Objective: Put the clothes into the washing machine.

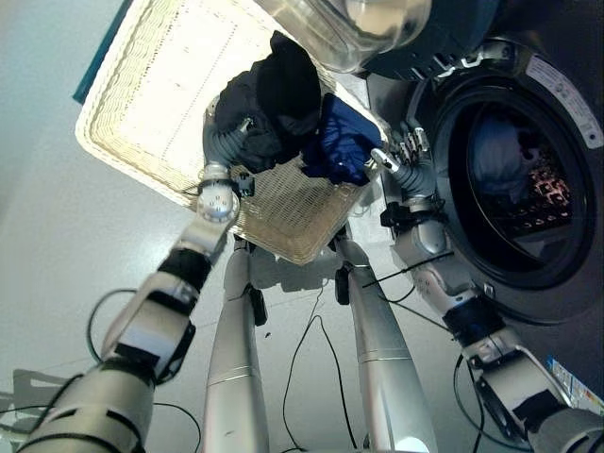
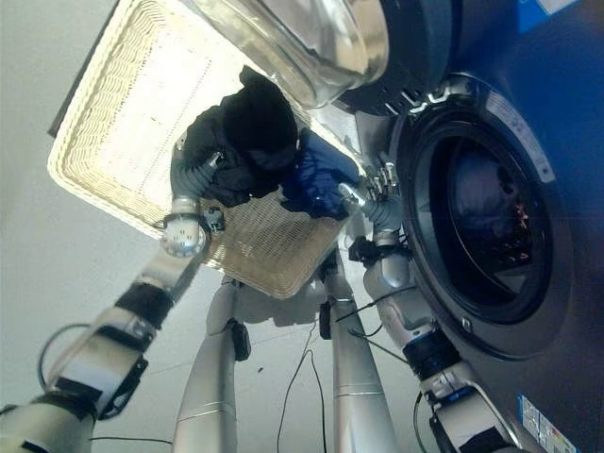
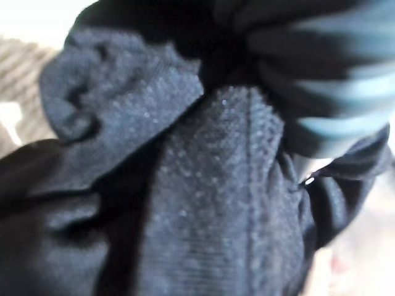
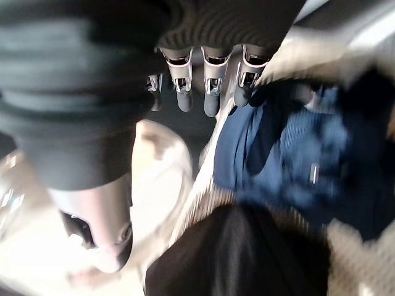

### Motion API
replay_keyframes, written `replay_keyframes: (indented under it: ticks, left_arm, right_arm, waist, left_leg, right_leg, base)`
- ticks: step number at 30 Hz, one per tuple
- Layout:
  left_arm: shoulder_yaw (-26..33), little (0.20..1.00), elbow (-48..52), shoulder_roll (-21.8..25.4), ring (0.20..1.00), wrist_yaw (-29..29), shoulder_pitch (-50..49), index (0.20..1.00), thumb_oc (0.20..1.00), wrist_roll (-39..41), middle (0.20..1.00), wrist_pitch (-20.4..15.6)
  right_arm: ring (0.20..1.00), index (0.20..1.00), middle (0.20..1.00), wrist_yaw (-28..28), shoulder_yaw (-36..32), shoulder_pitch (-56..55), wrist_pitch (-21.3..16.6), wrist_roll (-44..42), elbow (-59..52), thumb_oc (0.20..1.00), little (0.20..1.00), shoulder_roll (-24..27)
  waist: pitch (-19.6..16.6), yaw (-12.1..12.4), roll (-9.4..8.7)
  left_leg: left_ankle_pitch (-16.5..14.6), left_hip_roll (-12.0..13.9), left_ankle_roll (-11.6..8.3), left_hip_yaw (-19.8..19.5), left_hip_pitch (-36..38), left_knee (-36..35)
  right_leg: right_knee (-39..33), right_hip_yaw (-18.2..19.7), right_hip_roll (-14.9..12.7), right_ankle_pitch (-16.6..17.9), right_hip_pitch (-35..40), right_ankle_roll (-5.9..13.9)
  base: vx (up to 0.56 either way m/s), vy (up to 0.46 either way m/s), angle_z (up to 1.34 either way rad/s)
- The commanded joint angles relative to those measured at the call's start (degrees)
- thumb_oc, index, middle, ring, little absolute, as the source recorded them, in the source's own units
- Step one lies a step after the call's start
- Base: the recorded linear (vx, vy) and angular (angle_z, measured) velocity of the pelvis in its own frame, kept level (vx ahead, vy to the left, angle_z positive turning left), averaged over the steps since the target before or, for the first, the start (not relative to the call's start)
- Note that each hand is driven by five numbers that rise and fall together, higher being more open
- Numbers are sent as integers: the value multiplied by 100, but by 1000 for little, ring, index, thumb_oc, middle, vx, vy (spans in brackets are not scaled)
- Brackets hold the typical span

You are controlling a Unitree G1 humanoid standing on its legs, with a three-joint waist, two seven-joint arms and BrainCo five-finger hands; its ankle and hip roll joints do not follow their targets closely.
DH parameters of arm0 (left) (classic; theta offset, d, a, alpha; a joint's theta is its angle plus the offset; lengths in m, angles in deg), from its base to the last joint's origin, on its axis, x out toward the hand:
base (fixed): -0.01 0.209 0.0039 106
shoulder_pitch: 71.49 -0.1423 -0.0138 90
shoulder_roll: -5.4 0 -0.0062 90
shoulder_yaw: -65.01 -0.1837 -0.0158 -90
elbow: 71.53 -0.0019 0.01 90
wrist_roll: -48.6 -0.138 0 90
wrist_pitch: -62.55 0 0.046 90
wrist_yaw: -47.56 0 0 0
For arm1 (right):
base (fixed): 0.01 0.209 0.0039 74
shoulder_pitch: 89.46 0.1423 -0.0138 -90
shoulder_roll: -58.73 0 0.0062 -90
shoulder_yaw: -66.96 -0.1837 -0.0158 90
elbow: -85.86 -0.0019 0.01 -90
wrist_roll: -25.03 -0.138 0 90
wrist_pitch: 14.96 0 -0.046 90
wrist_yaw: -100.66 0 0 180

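My left hand (image 1: 225,142) is buried in black clothes (image 1: 278,99) in the basket (image 1: 160,85), gripping them; my right hand (image 1: 401,156) hovers with relaxed fingers beside the blue garment (image 1: 344,142). Next: lift toward the washer (image 1: 514,175).

No legible text; perhaps fine print on the washing machine (image 1: 528,160) labels, unreadable.

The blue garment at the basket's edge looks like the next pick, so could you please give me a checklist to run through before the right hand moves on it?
1. Round washing machine door swung open: ok.
2. Drum opening free to take more; some laundry already inside: ok.
3. Crumpled blue garment lying on the pale woven wicker basket at its edge beside the machine: ok.
4. Right hand beside the garment, fingers straight, holding nothing: ok.
5. Left hand buried in the black garment, gripping it: ok.
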Motion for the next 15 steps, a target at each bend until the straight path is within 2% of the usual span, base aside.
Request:
replay_keyframes:
  ticks: [1,5,8,15]
  left_arm:
    - [202,200,877,-102,200,-750,193,200,200,185,200,-889]
    - [235,200,1284,-143,200,-996,62,200,200,255,200,-990]
    - [267,200,1965,-187,200,-1165,-108,200,200,82,200,-939]
    - [224,200,2532,-131,200,-1502,-177,200,200,-58,200,-718]
  right_arm:
    - [1000,1000,1000,-183,-292,-155,-7,265,-825,1000,1000,-47]
    - [1000,1000,1000,-303,-336,-198,23,136,-998,1000,1000,-13]
    - [1000,1000,1000,-639,-342,-227,109,-79,-1247,1000,1000,38]
    - [1000,1000,1000,-1152,-241,-175,132,-277,-1515,1000,1000,121]
  waist:
    - [-81,-65,-29]
    - [-81,-45,-21]
    - [-81,3,9]
    - [-81,57,54]
  left_leg:
    - [-788,-420,-62,-62,20,571]
    - [-779,-435,-41,-69,18,577]
    - [-761,-477,-16,-90,32,592]
    - [-734,-509,-11,-107,40,623]
  right_leg:
    - [-1409,-283,200,1056,471,588]
    - [-1392,-309,195,1067,469,580]
    - [-1387,-345,182,1075,490,567]
    - [-1367,-381,145,1083,500,561]
  base:
    - [3,-18,10]
    - [4,-14,8]
    - [0,0,0]
    - [0,0,1]
